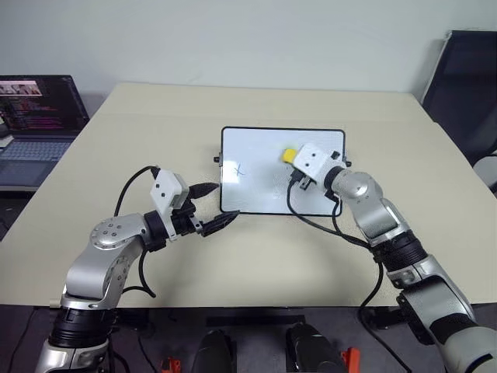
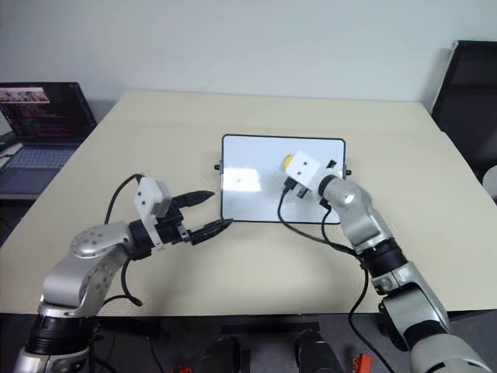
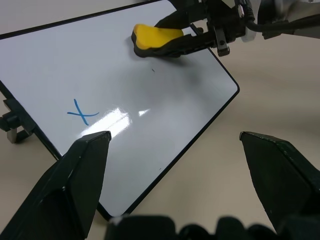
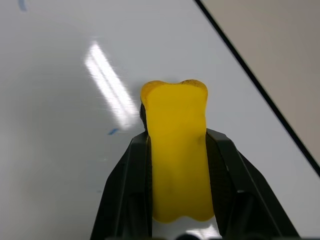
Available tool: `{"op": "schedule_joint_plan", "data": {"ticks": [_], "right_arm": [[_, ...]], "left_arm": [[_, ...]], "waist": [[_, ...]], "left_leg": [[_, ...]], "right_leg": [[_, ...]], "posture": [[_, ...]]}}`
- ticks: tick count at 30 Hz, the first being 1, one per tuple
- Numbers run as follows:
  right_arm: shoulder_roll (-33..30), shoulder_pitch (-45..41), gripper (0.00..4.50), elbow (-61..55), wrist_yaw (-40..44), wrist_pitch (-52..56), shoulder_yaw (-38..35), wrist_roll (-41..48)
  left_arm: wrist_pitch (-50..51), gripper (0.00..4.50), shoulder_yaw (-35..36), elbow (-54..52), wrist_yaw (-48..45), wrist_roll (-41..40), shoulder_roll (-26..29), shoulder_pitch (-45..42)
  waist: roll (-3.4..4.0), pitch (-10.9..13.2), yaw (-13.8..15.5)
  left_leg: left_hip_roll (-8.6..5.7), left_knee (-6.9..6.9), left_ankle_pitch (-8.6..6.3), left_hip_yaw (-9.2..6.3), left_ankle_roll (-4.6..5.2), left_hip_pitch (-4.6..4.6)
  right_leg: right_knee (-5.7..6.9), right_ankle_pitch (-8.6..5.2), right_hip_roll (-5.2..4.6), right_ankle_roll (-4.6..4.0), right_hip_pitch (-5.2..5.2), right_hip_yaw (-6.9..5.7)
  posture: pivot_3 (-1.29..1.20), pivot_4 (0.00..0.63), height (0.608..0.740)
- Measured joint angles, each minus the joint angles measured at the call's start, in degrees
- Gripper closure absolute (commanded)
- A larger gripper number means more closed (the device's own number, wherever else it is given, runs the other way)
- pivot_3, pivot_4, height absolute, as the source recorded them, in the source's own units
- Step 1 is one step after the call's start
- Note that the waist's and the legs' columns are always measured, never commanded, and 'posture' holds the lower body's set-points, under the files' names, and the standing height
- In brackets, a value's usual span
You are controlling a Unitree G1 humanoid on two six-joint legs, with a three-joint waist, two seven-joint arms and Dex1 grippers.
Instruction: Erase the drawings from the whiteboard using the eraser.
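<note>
right gripper (image 4: 176, 150) clamps eraser (image 4: 177, 150) on whiteboard (image 1: 256, 183); left gripper (image 1: 211, 208) spread wide

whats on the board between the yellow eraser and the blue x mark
Just bare glossy white whiteboard between the yellow oblong eraser and the blue x mark, apart from one tiny dark speck and light glare, as the left wrist view shows.

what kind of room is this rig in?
Probably an office or lab workspace, not a home. A large beige table holds the whiteboard, an open laptop showing what looks like code sits on a side surface, and a dark chair stands at the far right.
</note>
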Motion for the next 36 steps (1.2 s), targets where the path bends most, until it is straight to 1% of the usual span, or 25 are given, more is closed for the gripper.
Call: {"op": "schedule_joint_plan", "data": {"ticks": [7,13,16,18,20,22,25,28,30,34,36], "right_arm": [[-2.0,3.2,3.39,-4.9,8.7,0.2,2.4,0.1],[-3.4,4.6,3.39,-7.4,13.2,0.6,4.0,0.0],[-3.1,4.0,3.39,-5.5,11.2,-0.8,4.0,-0.1],[-2.1,2.4,3.39,-2.6,6.8,-1.8,2.8,-0.2],[-2.1,1.3,3.39,-1.0,4.4,-1.9,0.4,-0.2],[-2.3,1.3,3.39,-0.5,3.9,-1.8,-0.7,0.1],[-2.3,2.4,3.39,-1.4,3.8,-1.8,-1.3,0.4],[-1.7,5.6,3.39,-5.0,4.2,-0.3,-3.3,2.2],[-0.6,7.3,3.39,-8.0,4.9,1.6,-5.0,4.1],[3.0,11.1,3.39,-16.5,7.9,7.5,-6.9,11.6],[3.4,11.7,3.39,-20.4,8.7,10.4,-7.5,14.2]], "left_arm": [[0.0,0.00,0.0,0.1,-0.1,0.0,-0.1,0.0],[0.0,0.00,0.0,0.2,-0.1,0.0,-0.1,0.0],[0.0,0.00,0.0,0.3,-0.1,0.0,-0.1,0.0],[0.0,0.00,0.0,0.4,-0.1,0.0,-0.2,0.0],[0.0,0.00,0.0,0.4,-0.1,0.0,-0.2,0.0],[0.0,0.00,0.1,0.5,0.0,0.0,-0.2,0.1],[0.0,0.00,0.1,0.5,0.1,0.0,-0.3,0.1],[0.3,0.00,0.7,0.5,1.1,-0.4,-0.5,0.7],[1.0,0.00,1.9,0.4,2.1,-1.4,-1.0,0.9],[1.9,0.00,4.0,0.2,4.3,-2.3,-1.3,0.9],[1.9,0.00,4.7,0.1,4.9,-2.3,-1.3,1.0]], "waist": [[-0.02,0.0,-0.1],[-0.02,0.0,-0.1],[-0.02,0.0,-0.1],[0.00,0.0,-0.1],[-0.04,0.0,-0.1],[-0.05,0.0,0.0],[-0.05,0.0,0.0],[-0.05,0.0,0.0],[-0.05,0.0,0.0],[0.01,0.0,0.2],[0.01,0.1,0.2]], "left_leg": [[0.04,-0.11,0.00,0.02,0.00,0.00],[0.07,-0.39,0.00,0.00,0.00,0.01],[0.05,-0.36,0.00,0.01,0.00,0.01],[0.02,-0.29,0.00,0.02,0.00,0.00],[0.02,-0.23,0.00,-0.01,0.00,0.01],[-0.01,-0.17,0.00,0.00,0.00,0.01],[0.04,-0.18,0.00,0.00,0.00,-0.01],[0.03,-0.18,0.01,0.10,0.02,-0.06],[0.03,-0.19,0.01,0.10,0.02,-0.26],[0.13,-0.74,-0.02,-0.01,-0.01,-0.51],[0.12,-0.79,-0.11,-0.01,-0.14,-0.59]], "right_leg": [[0.06,0.00,0.02,0.00,0.05,-0.03],[0.10,0.00,0.08,0.00,0.09,-0.08],[0.06,0.00,0.06,0.00,0.09,-0.05],[0.05,0.00,0.04,0.00,0.02,-0.01],[-0.04,0.00,0.03,0.00,-0.12,-0.02],[-0.11,0.00,-0.02,0.00,-0.06,-0.01],[-0.55,0.01,-0.04,-0.01,0.04,-0.02],[-0.65,0.01,-0.10,-0.01,0.10,0.03],[-0.54,0.08,-0.08,0.10,0.20,0.01],[-0.41,0.26,0.12,0.32,-0.29,-0.10],[-0.09,0.19,0.13,0.23,-0.50,-0.11]], "posture": [[0.00,0.150,0.740],[0.00,0.150,0.740],[0.00,0.150,0.740],[0.00,0.150,0.740],[0.00,0.150,0.740],[0.00,0.150,0.740],[0.00,0.150,0.740],[0.00,0.150,0.740],[0.00,0.150,0.740],[0.00,0.150,0.740],[0.00,0.150,0.740]]}}
